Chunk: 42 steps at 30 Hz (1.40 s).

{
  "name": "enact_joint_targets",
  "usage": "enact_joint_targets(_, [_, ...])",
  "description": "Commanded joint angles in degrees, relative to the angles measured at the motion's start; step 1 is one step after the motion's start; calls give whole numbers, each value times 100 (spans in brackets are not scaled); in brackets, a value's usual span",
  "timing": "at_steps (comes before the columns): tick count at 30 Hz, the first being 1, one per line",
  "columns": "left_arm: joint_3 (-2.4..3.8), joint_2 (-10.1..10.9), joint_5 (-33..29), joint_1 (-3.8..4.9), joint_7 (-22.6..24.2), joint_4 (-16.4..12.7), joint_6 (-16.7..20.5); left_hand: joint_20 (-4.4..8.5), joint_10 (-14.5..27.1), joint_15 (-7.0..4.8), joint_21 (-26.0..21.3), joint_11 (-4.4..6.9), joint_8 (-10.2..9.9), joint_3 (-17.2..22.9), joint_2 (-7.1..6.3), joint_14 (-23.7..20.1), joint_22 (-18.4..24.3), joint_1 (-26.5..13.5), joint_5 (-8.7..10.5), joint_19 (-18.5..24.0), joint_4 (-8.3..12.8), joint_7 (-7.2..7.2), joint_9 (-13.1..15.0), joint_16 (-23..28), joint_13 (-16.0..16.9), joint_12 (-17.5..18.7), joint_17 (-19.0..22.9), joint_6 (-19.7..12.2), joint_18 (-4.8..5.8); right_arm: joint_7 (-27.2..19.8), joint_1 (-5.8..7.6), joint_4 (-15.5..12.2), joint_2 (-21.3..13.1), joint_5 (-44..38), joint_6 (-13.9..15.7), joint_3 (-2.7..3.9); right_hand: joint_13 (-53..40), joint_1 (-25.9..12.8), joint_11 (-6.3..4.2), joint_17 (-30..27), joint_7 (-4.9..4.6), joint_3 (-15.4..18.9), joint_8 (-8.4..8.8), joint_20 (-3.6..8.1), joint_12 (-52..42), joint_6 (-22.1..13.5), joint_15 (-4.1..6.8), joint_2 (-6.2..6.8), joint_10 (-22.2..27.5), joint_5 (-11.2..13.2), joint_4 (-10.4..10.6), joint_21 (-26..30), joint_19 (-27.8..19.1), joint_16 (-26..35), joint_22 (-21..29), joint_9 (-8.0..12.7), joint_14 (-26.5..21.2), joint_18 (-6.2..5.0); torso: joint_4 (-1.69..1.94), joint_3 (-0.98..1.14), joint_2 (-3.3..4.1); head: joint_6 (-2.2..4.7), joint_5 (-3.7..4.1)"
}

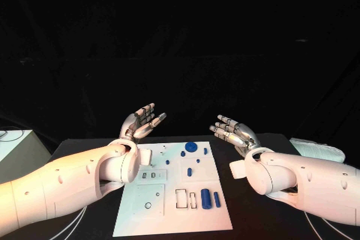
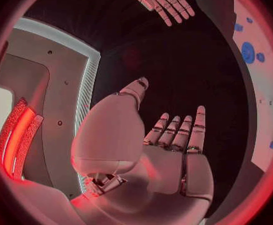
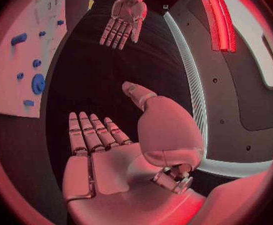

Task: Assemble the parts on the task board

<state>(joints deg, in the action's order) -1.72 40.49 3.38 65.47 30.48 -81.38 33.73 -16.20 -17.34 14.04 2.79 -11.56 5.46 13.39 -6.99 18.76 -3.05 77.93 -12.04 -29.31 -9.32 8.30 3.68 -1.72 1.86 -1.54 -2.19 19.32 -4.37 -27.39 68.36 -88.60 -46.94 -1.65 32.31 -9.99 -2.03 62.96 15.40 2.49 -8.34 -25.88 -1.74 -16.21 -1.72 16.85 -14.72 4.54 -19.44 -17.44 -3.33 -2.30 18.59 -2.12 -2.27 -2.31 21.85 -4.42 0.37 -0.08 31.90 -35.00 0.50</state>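
While blue parts [image 1: 205,198] lie on the task board [image 1: 171,219], left hand [image 1: 142,122] and right hand [image 1: 234,133] hover beyond its far edge, fingers spread, holding nothing.

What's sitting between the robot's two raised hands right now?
Nothing: in the head view the gap between left hand and right hand is bare, above the task board's far edge.

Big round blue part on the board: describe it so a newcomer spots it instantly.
Find the white task board in the middle of the black table. At its far edge, between the two raised arms, lies the round blue disc. It is the widest, roundest blue part there.
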Motion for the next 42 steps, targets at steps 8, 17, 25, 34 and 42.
enact_joint_targets(8, [-2, 127, 275, 16, 127, 52, -852, -41, -546, 6, 109, -258, 100, 215, 78, 669, -47, 447, -94, -403, -49, 778, 63, -166, 55, -98, -104, 419, -179, 59, 156, 482, 23, -1719, -482, -45, -149, 997, -129, 314, -836, -407, -481, -36, -297, 1856, 240, -61, -2172, 376, -606, -465, 1631, -505, -212, -293, 2342, -390, 48, -13, 25, -145, -15])
enact_joint_targets(17, [-1, 397, 496, 32, -31, -89, -1355, 158, -3742, -547, 910, 27, 844, 687, 53, 3770, -313, 337, -74, -2447, 72, 638, 442, -1232, 237, -708, -717, 2765, -635, 381, 316, 1001, 170, -3972, -732, -21, -154, 1161, -450, 414, -578, -627, -891, 169, -279, 3510, 622, 67, -3878, 554, -680, -1080, 3187, -735, -352, -527, 3552, -605, 120, -19, 150, -172, 31])
enact_joint_targets(25, [4, 732, 609, 81, -191, -464, -1664, 520, -4532, -857, 1430, 257, 1006, 1270, -151, 4533, -526, 277, -56, -3082, 130, 457, 530, -1659, 213, -591, -1293, 3204, -605, 1068, 529, 1247, 371, -5699, -1107, -16, -164, 1216, -634, 507, -435, -473, -939, 450, -225, 3855, 897, 143, -4422, 712, -642, -1504, 3785, -968, -516, -557, 4350, -605, 230, -50, 323, -137, 129])
enact_joint_targets(34, [22, 1108, 657, 124, -309, -948, -1850, 724, -4722, -1000, 2237, 313, 941, 1406, -234, 4804, -1013, 132, -42, -3229, 314, 416, 561, -2461, 209, -276, -2028, 3242, -565, 2029, 719, 1426, 648, -7392, -1386, -13, -158, 1277, -912, 1139, -224, -65, -847, 1007, -181, 4182, 1373, 243, -4887, 781, -592, -3028, 4631, -1675, -1397, -516, 5934, -598, 390, -127, 524, -157, 266])
enact_joint_targets(42, [27, 1261, 665, 130, -346, -1231, -1918, 766, -4729, -1038, 2959, 332, 879, 1480, -256, 4688, -1492, 8, -40, -3036, 399, 414, 586, -3282, 213, -222, -2596, 3246, -576, 2558, 771, 1723, 1002, -8466, -1628, -10, -171, 1029, -1042, 2786, -120, -568, -701, 1132, -185, 4320, 1510, 565, -5047, 745, -374, -4405, 5357, -4200, -2469, -536, 6309, -554, 528, -204, 649, -169, 426])
